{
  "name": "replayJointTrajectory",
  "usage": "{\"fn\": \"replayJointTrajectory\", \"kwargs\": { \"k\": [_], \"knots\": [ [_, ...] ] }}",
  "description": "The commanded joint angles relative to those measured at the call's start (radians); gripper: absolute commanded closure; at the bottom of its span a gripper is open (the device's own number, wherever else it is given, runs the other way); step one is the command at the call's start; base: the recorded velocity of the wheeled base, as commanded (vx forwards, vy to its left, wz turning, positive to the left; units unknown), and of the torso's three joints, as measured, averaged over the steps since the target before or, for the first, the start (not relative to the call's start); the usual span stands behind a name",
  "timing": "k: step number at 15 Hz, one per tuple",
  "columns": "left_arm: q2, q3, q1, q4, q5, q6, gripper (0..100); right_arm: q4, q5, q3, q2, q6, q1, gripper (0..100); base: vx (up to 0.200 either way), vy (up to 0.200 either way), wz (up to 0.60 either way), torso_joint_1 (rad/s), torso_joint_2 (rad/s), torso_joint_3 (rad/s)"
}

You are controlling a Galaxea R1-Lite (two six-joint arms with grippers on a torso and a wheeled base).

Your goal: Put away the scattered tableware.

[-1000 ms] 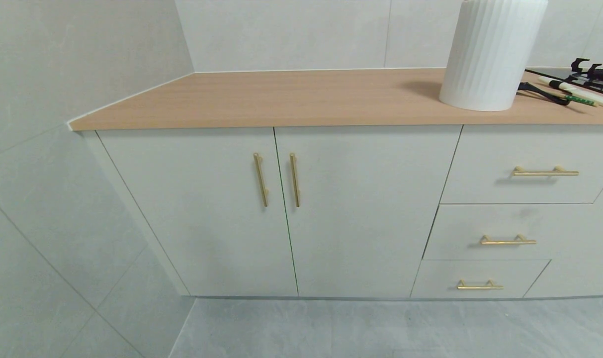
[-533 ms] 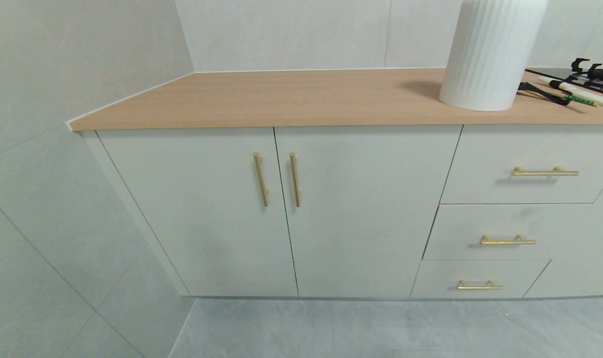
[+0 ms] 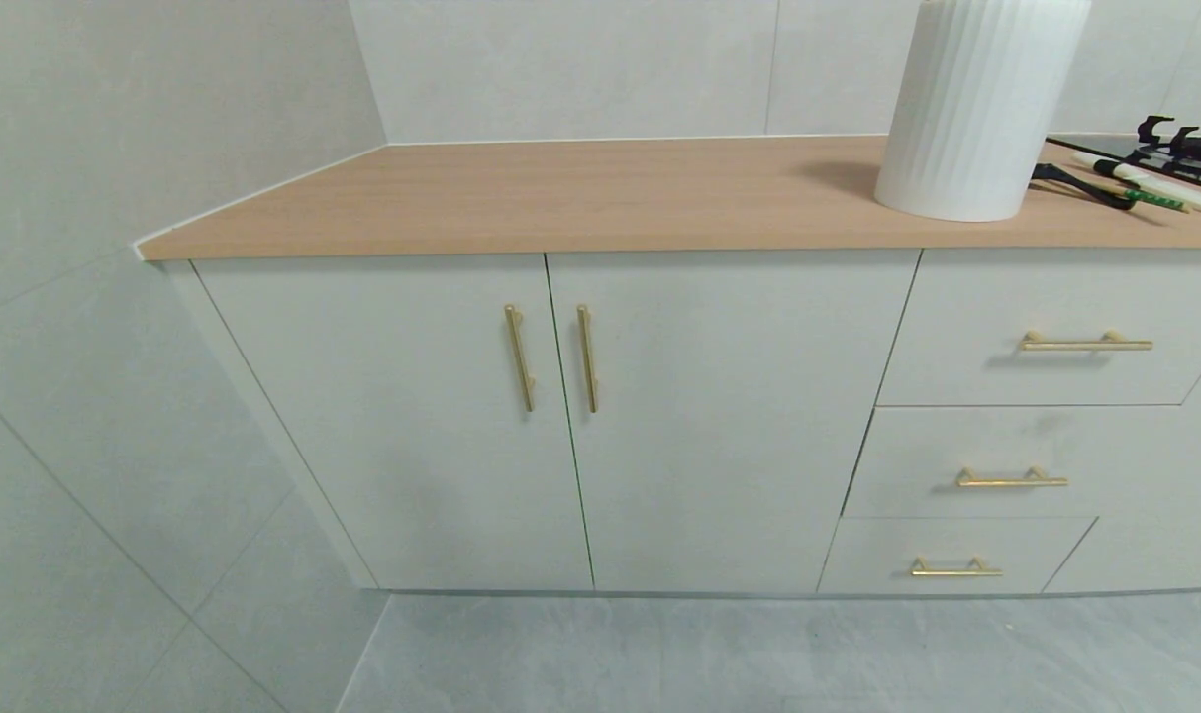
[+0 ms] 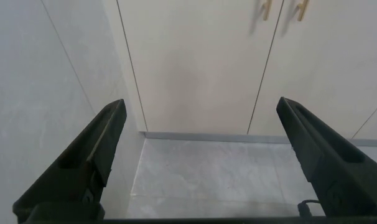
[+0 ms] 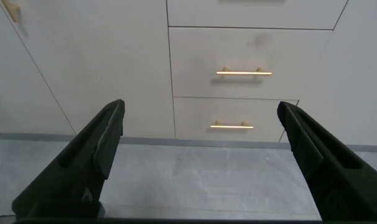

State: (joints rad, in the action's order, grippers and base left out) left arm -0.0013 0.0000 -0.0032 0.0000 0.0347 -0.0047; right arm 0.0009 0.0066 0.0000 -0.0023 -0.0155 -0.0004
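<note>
The left end effector [image 4: 200,106] hangs low with its two dark fingers spread wide and nothing between them. Straight ahead of it stand the pale cabinet doors [image 4: 195,62], and below it lies the grey floor [image 4: 207,174] where the cabinet's base meets it.

The right end effector [image 5: 200,104] is likewise spread wide and holds nothing. It faces the lower drawers [image 5: 251,62], whose gold handles [image 5: 244,73] sit ahead of it between the fingers.

The tableware [image 3: 1159,186], a loose cluster of black, white and green-handled utensils, lies on the wooden surface [image 3: 560,198] above the drawers. That puts it higher than both end effectors and well apart from them, nearer the right one's side. Just beside the utensils stands a ribbed white container [image 3: 976,109], upright on the same surface.
</note>
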Motion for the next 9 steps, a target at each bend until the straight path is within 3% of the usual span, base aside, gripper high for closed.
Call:
{"fn": "replayJointTrajectory", "kwargs": {
  "k": [1, 9],
  "knots": [
    [0.001, 0.000, 0.000, 0.000, 0.001, -0.003, 0, 0.001, 0.001, 0.000, 0.002, 0.002, 0.000, 0, 0.000, -0.200, 0.00, 0.007, 0.00, 0.012],
    [0.001, 0.000, 0.000, 0.000, 0.001, -0.003, 0, 0.001, 0.001, 0.000, 0.002, 0.011, 0.000, 0, 0.000, -0.200, 0.00, 0.005, 0.00, 0.000]
  ]
}}
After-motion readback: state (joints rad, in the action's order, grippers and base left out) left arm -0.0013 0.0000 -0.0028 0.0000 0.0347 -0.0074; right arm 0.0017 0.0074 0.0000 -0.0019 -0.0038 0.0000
